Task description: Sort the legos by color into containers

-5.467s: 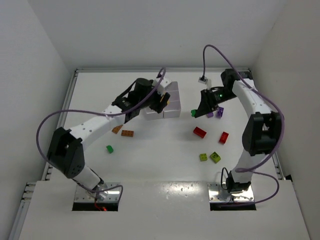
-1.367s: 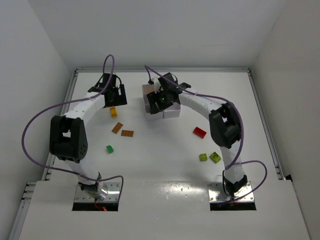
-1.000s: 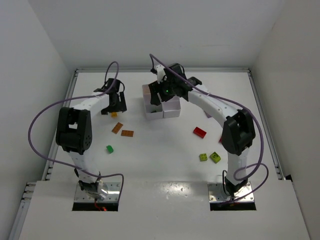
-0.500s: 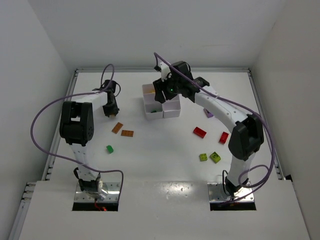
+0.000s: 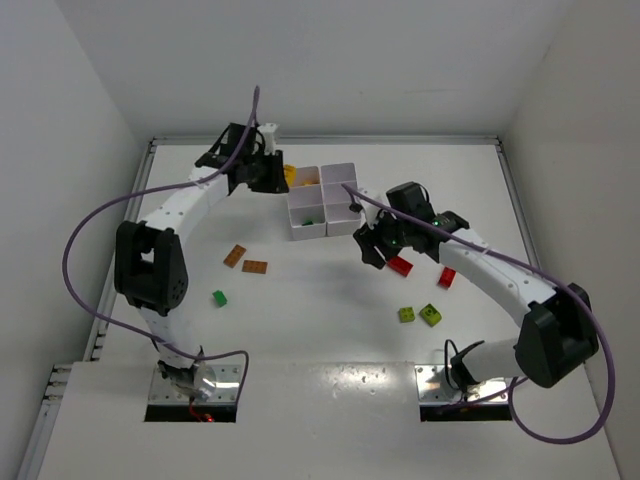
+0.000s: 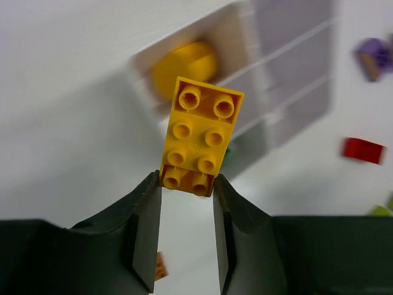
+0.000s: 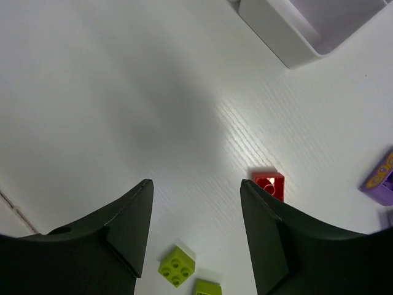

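The yellow brick [image 6: 199, 144] sits mid-frame in the left wrist view, studs toward the camera. The left gripper [image 6: 187, 183] pinches it at its lower end only, jaws closed tight on its two long sides. The brick's long axis runs up the frame, leaning a little right. Its free end points at the tray [image 6: 140, 66] in the upper part of the picture — at the compartment where a yellow piece [image 6: 184, 66] already lies.

Only the tip overlaps that compartment, so the brick's middle should probably be brought over it before letting go. The brick looks long beside the cell, so lining its long axis up with a wall, or dropping it end first, should keep it off the thin dividers. A grip on one end may let it swing — go down low, then open.

The right gripper [image 7: 196, 184] stands open and holds nothing above the table [image 7: 92, 74], with a red brick [image 7: 269, 184] just right of it.
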Available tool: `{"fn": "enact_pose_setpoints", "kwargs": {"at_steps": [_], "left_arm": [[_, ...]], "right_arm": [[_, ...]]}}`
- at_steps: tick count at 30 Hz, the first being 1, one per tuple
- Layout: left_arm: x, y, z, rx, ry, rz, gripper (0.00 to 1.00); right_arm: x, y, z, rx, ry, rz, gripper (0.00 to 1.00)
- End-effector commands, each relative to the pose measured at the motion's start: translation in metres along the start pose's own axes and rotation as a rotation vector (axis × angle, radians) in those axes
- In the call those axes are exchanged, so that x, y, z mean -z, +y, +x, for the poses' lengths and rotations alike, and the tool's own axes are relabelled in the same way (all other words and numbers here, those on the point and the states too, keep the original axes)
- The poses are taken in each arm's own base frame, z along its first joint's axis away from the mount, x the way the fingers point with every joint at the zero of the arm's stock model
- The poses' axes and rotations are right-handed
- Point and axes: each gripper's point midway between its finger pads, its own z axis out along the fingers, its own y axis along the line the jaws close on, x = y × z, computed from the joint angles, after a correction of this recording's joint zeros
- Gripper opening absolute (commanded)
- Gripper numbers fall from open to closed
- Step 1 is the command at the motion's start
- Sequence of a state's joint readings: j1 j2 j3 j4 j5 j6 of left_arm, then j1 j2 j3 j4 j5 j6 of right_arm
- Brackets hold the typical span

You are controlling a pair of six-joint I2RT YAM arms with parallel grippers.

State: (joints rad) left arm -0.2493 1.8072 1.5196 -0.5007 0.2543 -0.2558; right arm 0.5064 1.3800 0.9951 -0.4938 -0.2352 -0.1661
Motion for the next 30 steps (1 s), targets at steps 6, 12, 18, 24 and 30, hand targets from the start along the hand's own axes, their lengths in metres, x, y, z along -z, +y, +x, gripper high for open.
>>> {"fn": "enact_pose_setpoints", "kwargs": {"at_steps": [6, 12, 18, 24, 30], "left_arm": [[0.017, -0.094, -0.037, -0.221, -0.048, 0.315, 0.04], [-0.010, -0.068, -0.054, -0.351, 0.013, 0.167, 0.07], [-0.007, -0.059, -0.066, -0.574, 0.031, 0.098, 0.10], [-0.009, -0.044, -0.047, -0.650, 0.104, 0.068, 0.10], [-0.018, -0.032, -0.033, -0.661, 0.166, 0.042, 0.12]], "right_arm": [[0.010, -0.009, -0.010, 0.034, -0.057, 0.036, 0.63], [0.015, -0.014, -0.016, 0.018, -0.078, 0.046, 0.63], [0.016, -0.017, -0.015, 0.002, -0.078, 0.052, 0.63], [0.014, -0.019, -0.013, -0.007, -0.072, 0.046, 0.63], [0.010, -0.022, -0.019, -0.007, -0.071, 0.045, 0.63]]}}
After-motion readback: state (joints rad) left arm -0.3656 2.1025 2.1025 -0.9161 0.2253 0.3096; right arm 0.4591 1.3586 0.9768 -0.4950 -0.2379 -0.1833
